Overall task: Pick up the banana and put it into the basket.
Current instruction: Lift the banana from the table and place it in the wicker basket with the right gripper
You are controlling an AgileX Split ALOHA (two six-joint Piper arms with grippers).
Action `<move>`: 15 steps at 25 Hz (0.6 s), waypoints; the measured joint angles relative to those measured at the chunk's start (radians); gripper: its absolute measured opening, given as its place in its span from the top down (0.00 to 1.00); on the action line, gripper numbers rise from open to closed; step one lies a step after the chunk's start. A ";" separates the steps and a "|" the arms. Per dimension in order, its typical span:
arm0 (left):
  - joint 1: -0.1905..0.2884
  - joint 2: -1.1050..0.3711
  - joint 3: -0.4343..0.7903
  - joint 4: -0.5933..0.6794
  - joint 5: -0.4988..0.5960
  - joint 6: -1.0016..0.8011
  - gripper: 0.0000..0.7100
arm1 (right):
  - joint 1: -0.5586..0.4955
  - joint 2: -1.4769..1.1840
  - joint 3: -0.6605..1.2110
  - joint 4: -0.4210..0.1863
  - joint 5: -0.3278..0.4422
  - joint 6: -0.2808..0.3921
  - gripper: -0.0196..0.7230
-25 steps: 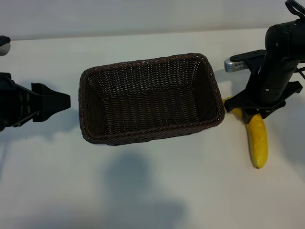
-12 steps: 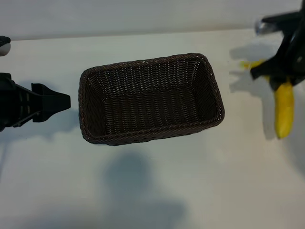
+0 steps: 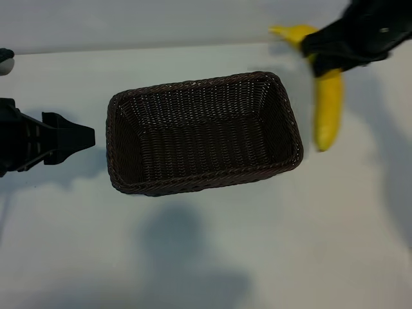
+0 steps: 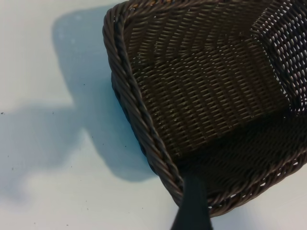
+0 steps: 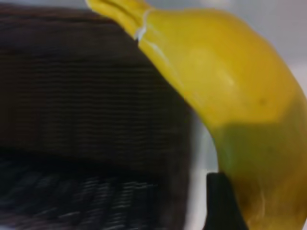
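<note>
The yellow banana (image 3: 328, 109) hangs in the air just past the basket's right end, stem tip up and toward the back. My right gripper (image 3: 324, 56) is shut on its upper part. In the right wrist view the banana (image 5: 225, 81) fills the frame beside one dark finger (image 5: 220, 201), with the basket (image 5: 86, 96) to the left of it. The dark brown wicker basket (image 3: 206, 182) sits mid-table with nothing inside. My left gripper (image 3: 90, 137) is parked at the table's left, open and holding nothing. Its wrist view shows the basket's near corner (image 4: 144, 124) behind one finger (image 4: 194, 206).
White tabletop (image 3: 206, 257) lies all around the basket. The arm's shadow (image 3: 187, 251) falls in front of it. My left arm's wrist camera shows at the far left edge near the back.
The right gripper has lifted the banana off the table at the basket's right and carried it up, toward the back and leftward. The left arm and the basket have stayed still.
</note>
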 joint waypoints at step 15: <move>0.000 0.000 0.000 0.000 0.000 -0.002 0.16 | 0.130 0.155 -0.005 0.239 -0.200 -0.294 0.41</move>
